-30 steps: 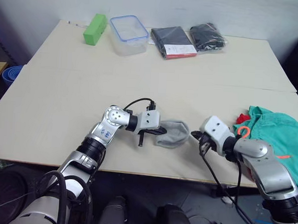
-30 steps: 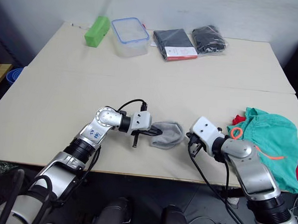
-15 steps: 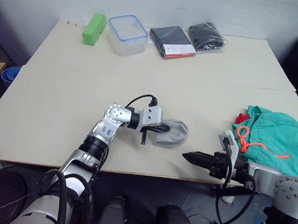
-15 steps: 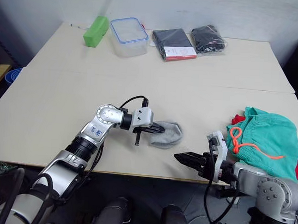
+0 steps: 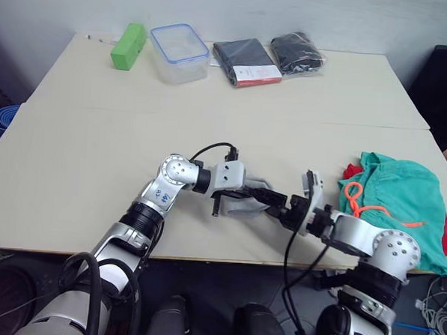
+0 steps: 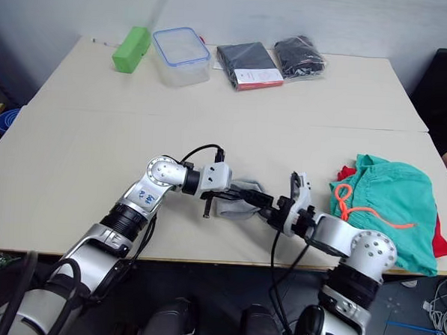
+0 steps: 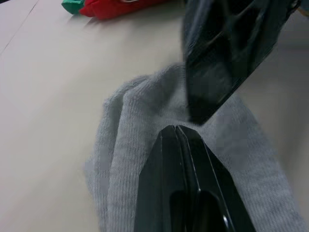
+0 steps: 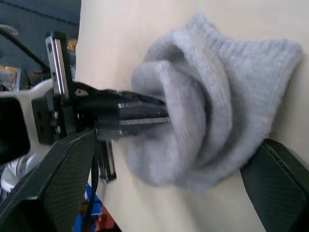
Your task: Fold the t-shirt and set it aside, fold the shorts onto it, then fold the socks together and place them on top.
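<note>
1. My left gripper is clamping the socks, fingers pressed together, at table centre.
2. My right gripper, spread wide, is straddling the socks from 3 o'clock; closing off-centre risks snagging one layer.
3. The shorts are lying at 3 o'clock, covering the t-shirt.

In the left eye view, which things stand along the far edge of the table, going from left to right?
Green block → clear plastic container with a blue rim → flat black packaged clothes with a red label → black clothes in a clear bag.
</note>
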`<state>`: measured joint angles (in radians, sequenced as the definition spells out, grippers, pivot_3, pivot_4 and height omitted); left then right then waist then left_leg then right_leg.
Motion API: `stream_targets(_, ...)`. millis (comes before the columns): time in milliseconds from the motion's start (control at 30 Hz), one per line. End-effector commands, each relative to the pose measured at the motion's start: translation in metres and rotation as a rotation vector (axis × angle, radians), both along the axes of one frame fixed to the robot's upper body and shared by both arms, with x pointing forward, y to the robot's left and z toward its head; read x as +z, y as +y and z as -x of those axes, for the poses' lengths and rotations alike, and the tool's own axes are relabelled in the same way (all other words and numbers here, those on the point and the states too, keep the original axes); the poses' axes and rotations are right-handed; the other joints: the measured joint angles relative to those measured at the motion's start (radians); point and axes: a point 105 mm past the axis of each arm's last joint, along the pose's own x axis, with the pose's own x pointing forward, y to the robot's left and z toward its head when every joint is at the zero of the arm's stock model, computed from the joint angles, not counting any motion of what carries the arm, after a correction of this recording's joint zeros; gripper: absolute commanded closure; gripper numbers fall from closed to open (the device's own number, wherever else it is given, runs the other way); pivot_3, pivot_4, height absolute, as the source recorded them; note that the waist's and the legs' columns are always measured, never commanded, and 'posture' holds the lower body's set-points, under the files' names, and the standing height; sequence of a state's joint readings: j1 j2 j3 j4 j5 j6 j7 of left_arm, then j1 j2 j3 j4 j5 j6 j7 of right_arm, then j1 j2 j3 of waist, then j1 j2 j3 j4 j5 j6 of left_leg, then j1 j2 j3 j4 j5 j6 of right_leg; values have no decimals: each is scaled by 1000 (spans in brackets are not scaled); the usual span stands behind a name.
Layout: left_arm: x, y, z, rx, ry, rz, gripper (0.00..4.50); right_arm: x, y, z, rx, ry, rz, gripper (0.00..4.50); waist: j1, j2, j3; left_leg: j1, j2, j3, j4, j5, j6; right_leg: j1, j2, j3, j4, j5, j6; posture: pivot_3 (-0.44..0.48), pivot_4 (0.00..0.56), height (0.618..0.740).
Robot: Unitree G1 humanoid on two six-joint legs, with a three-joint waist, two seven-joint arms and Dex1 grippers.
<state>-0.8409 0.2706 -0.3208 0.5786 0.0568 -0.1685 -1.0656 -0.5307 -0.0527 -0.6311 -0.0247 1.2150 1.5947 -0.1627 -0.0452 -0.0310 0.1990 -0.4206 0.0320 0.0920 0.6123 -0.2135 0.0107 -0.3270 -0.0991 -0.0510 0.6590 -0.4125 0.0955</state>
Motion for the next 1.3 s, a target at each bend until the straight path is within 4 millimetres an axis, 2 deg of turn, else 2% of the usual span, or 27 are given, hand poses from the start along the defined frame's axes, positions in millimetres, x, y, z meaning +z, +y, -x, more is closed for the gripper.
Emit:
stream_targets(33,7,0,2,-13,-37,7,4500,-32,3,-2,-40,146,80,208,-3,0,-1,0,0,0,0,0,0,0,0,0,0,0,0,0,150,740)
stream_targets(100,7,4,1,-3,-39,5,4500,-33,4,-3,-49,152,80,624,-8,0,-1,0,0,0,0,0,0,0,0,0,0,0,0,0,150,740)
stream_targets(433,4,32,-3,73,-45,-12,4500,-33,-5,-4,-75,146,85,4042,-9,-1,-3,0,0,0,-2,0,0,-2,0,1,1,0,0,0,150,740)
stream_targets(500,8,41,-3,93,-37,2,4500,-31,-6,-5,-80,136,86,4493,-8,-3,-5,0,0,0,-2,0,0,-2,0,1,0,0,-1,0,150,740)
stream_targets(600,20,51,2,108,27,58,4500,-24,-6,-5,-82,93,74,4493,-8,-3,-5,-1,0,0,-2,0,0,-2,-1,1,-1,0,-1,0,150,740)
stream_targets(700,36,60,18,65,146,122,3906,-7,-2,-2,-56,-10,68,4500,-8,-3,-4,-1,0,0,-3,0,1,-2,-1,1,-1,0,-1,0,150,740)
stream_targets(767,51,64,25,55,167,177,3322,10,-1,5,-23,-112,74,4500,-8,-1,-3,-2,-1,0,-3,0,0,-2,-1,1,-1,0,-1,0,150,740)
stream_targets(867,82,71,46,-14,296,290,2377,51,-11,30,55,-348,99,4500,1,5,1,-5,-2,0,-5,0,0,-5,-2,1,-2,0,-1,0,150,740)
stream_targets(933,92,75,66,-91,368,283,1738,80,-26,44,62,-487,96,4500,5,7,1,-16,-2,0,-3,2,-2,-15,-2,1,0,0,-1,0,150,740)
stream_targets(1000,98,77,75,-123,397,275,1073,99,-37,51,48,-548,82,4500,7,7,2,-18,-1,0,-2,2,-3,-16,-1,1,1,0,0,0,150,740)
stream_targets(1100,108,71,87,-166,390,286,136,134,-87,69,-46,-623,159,4500,17,10,4,-18,-2,0,-1,2,-3,-15,-1,0,-3,0,0,0,150,740)
stream_targets(1133,110,69,89,-173,386,292,14,142,-99,74,-70,-630,186,4500,24,11,5,-18,-2,0,0,2,-2,-14,-1,1,-5,0,0,0,150,740)
stream_targets(1267,111,66,88,-152,355,323,14,153,-185,84,-336,-535,316,4500,43,10,6,-18,-2,0,2,2,0,-12,1,1,-8,1,3,0,150,740)
stream_targets(1300,111,65,87,-145,352,328,14,153,-197,86,-369,-518,331,4500,45,9,6,-18,-3,0,2,2,1,-12,1,2,-8,2,3,0,150,740)
